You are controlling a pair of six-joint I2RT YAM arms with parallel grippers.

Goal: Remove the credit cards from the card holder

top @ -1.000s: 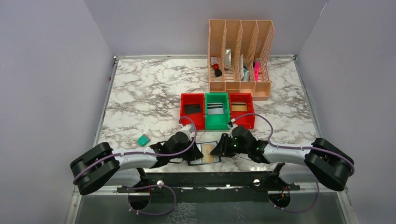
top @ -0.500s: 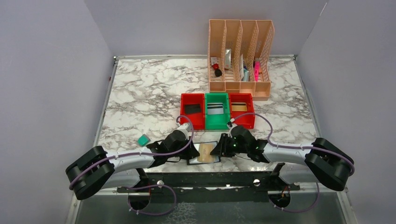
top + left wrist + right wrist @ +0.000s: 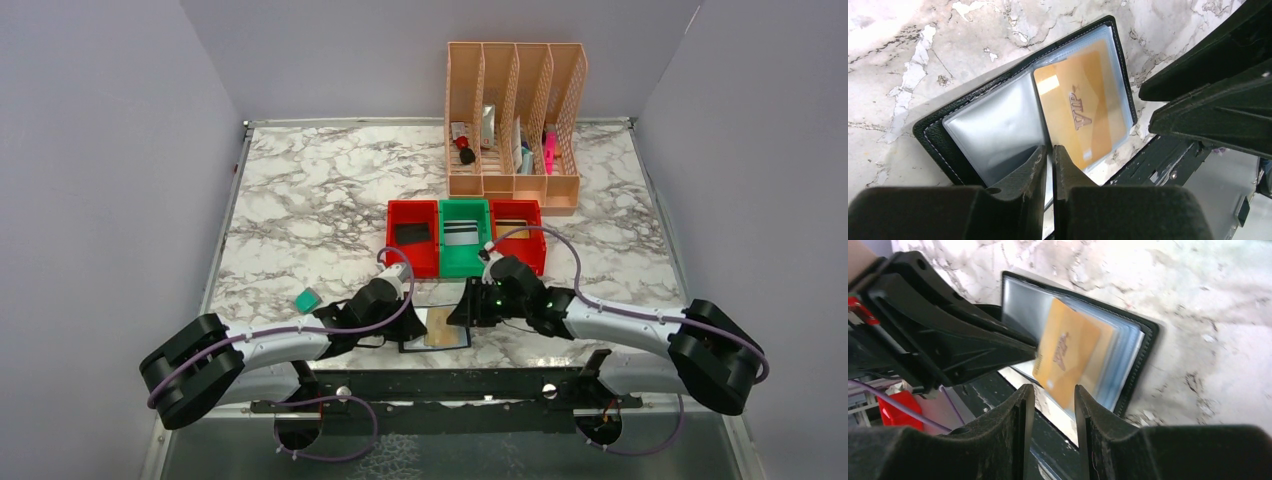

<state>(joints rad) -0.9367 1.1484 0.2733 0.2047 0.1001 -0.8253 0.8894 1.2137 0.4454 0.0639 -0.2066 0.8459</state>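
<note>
Extraction step: card holder (image 3: 998, 130) lies open at the near edge of the table (image 3: 300, 220), with the gold VIP card (image 3: 1083, 112) on its right side. Your left gripper (image 3: 1048, 162) is almost closed over the middle of the holder, at the card's left edge. Your right gripper (image 3: 1052, 400) is part-open, the card's corner between its fingers, not clamped by my read. Next: close on the card and pull it straight out.

Holder (image 3: 437, 328) lies flat and wide open on the marble, right at the bench's near edge, about midway along it. It has a black cover with pale stitching and clear plastic sleeves fanned inside. One gold card (image 3: 1083, 112) marked VIP sits on the right-hand page. In the right wrist view it's blurred, its corner poking out past the sleeves toward the near edge.
</note>
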